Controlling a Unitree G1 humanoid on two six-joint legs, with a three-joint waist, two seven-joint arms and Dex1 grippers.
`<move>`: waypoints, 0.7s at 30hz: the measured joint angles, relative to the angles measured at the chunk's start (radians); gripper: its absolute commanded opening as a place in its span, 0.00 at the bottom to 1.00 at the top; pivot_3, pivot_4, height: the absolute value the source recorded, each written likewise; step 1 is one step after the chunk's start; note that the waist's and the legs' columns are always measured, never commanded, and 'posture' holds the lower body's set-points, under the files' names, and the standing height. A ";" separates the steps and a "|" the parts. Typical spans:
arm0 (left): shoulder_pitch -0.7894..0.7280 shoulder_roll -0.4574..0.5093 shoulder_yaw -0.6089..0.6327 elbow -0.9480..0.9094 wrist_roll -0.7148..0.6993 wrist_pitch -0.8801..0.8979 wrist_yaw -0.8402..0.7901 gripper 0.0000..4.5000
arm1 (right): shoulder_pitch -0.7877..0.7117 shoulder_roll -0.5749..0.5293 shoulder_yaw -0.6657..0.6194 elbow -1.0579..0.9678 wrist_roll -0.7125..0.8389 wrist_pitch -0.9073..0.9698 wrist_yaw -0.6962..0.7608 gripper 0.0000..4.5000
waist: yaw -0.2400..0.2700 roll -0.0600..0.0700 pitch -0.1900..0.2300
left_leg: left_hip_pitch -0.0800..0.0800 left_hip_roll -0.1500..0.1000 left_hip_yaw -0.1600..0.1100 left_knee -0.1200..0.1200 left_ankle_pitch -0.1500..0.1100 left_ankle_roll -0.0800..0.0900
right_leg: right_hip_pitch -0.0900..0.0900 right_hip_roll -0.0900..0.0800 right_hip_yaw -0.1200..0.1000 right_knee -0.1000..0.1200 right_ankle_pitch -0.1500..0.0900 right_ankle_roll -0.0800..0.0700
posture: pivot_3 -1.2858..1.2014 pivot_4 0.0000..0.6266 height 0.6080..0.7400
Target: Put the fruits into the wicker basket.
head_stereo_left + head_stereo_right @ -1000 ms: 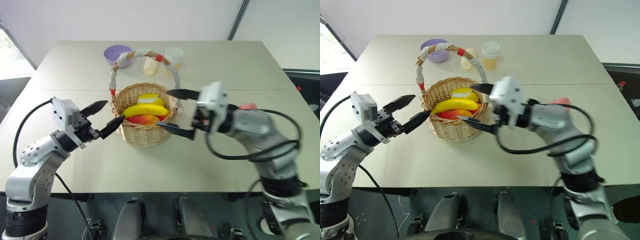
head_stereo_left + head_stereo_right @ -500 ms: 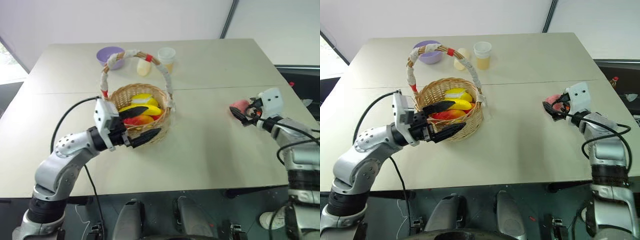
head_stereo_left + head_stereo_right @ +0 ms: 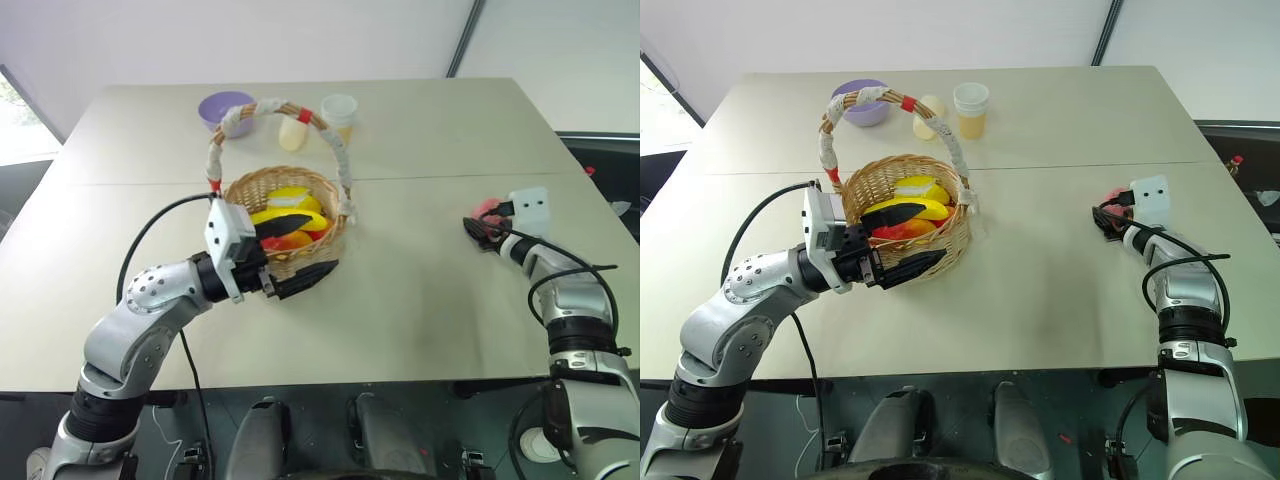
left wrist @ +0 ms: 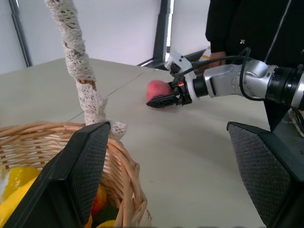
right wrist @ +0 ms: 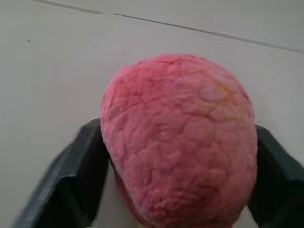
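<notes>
Pink, wrinkled, rounded peach-like fruit (image 5: 178, 142) lies on the pale table (image 3: 420, 300), well right of the round tan wicker basket (image 3: 285, 225).

Right gripper (image 3: 482, 228) straddles it, fingers at both flanks; whether they pinch yet, cannot tell.

Looks light, soft, squashy: grip across its widest middle, gently.

Left gripper (image 3: 290, 255) is spread wide above the basket's near rim.

Beige table (image 3: 420, 300), white walls (image 3: 250, 40), dark pole (image 3: 465, 40), bright window (image 3: 10, 110)

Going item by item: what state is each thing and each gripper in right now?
wicker basket: upright, holds fruit, one left jaw above its rim, one in front.
banana: lying in the basket.
pink fruit: on the table, between the right jaws.
left gripper: jaws open, above the basket's near side.
right gripper: jaws either side of the pink fruit.
purple bowl: upright.
</notes>
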 measured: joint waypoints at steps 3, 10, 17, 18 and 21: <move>-0.001 0.000 0.000 0.001 0.001 -0.001 -0.004 0.94 | 0.017 0.000 -0.001 -0.045 0.008 -0.001 0.009 0.51 | -0.001 0.000 0.000 | 0.000 0.000 0.000 0.000 0.000 0.000 | 0.000 0.000 0.000 0.000 0.000 0.000 | 0.52 0.24 1.00; 0.080 0.081 0.160 0.013 -0.022 0.001 -0.008 0.94 | 0.189 -0.071 0.049 -0.559 0.126 0.058 0.243 0.51 | -0.004 0.003 0.001 | 0.000 0.002 -0.001 -0.001 0.000 0.000 | -0.002 0.001 0.000 0.000 0.000 0.000 | 0.52 0.24 1.00; 0.242 0.190 0.384 0.082 -0.032 -0.006 -0.053 0.94 | 0.065 0.032 0.262 -0.981 0.334 0.256 0.359 0.51 | -0.003 0.001 0.001 | 0.001 0.009 -0.001 -0.001 0.000 -0.001 | -0.001 0.003 -0.002 0.000 -0.002 -0.004 | 0.52 0.24 1.00; 0.256 0.195 0.401 0.082 -0.032 -0.008 -0.058 0.94 | 0.028 0.078 0.311 -0.983 0.325 0.268 0.338 0.51 | -0.003 0.001 0.001 | 0.001 0.009 -0.001 -0.001 0.001 -0.001 | -0.001 0.003 -0.002 0.000 -0.002 -0.004 | 0.52 0.24 1.00; 0.271 0.197 0.432 0.075 -0.035 -0.008 -0.053 0.94 | -0.066 0.224 0.435 -0.950 0.272 0.304 0.257 0.51 | 0.004 0.001 0.001 | -0.001 0.008 -0.001 -0.001 0.001 -0.002 | -0.002 0.001 -0.003 0.000 -0.002 -0.004 | 0.52 0.24 1.00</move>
